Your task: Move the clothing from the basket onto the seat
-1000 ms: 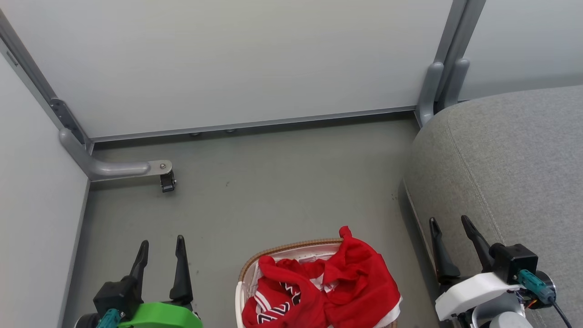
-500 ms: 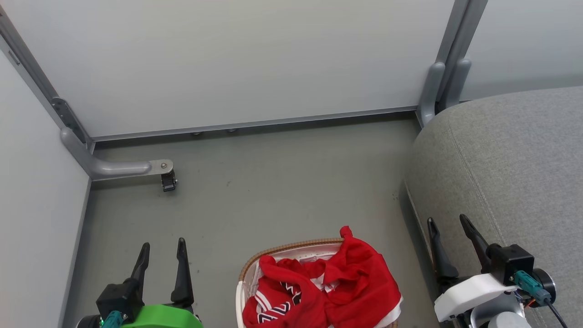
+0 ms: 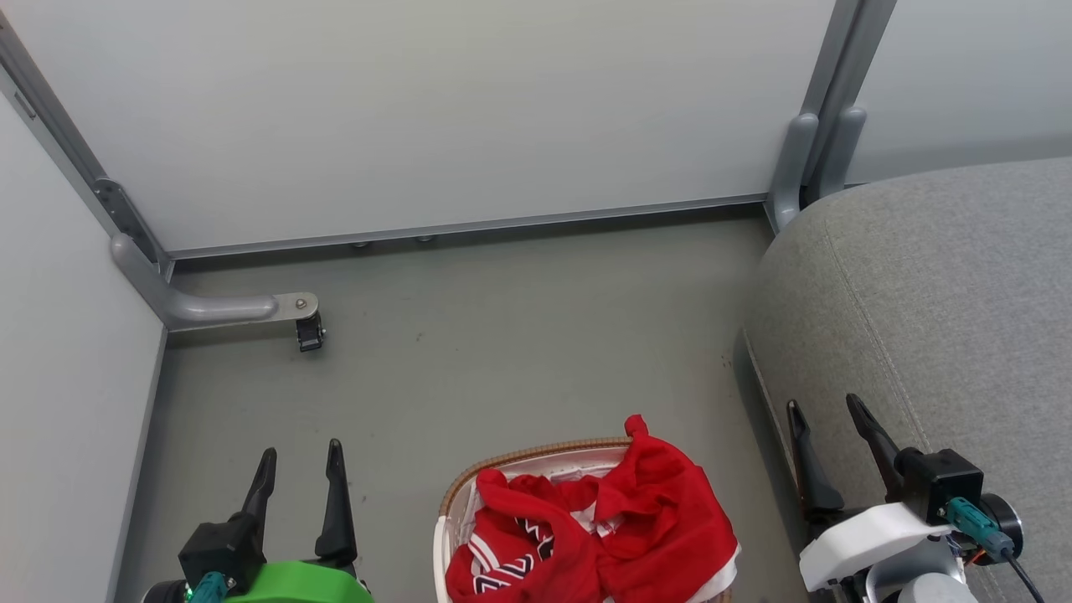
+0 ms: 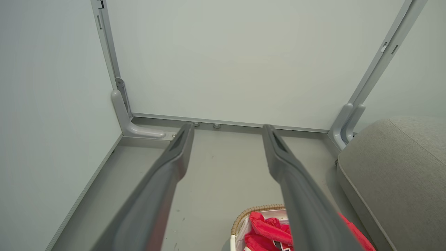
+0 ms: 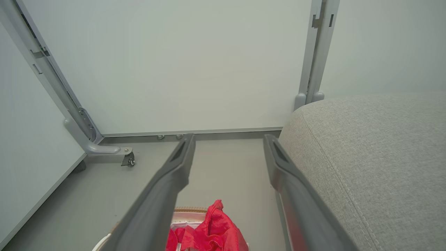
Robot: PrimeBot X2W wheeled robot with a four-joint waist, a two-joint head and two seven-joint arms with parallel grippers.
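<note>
A little wheel [image 3: 308, 333] sits by the wall [image 3: 419, 109]. The seat [image 3: 938, 293] is near the basket [image 3: 536, 453], full of red clothing [image 3: 645, 519]. The left gripper [image 3: 301, 449] and right gripper [image 3: 822, 404] are spread.

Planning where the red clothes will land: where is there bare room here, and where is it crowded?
The seat is bare across its visible top, right of the basket. The floor between the basket and the wall panels is open. Crowded: the basket itself, heaped with clothing.
</note>
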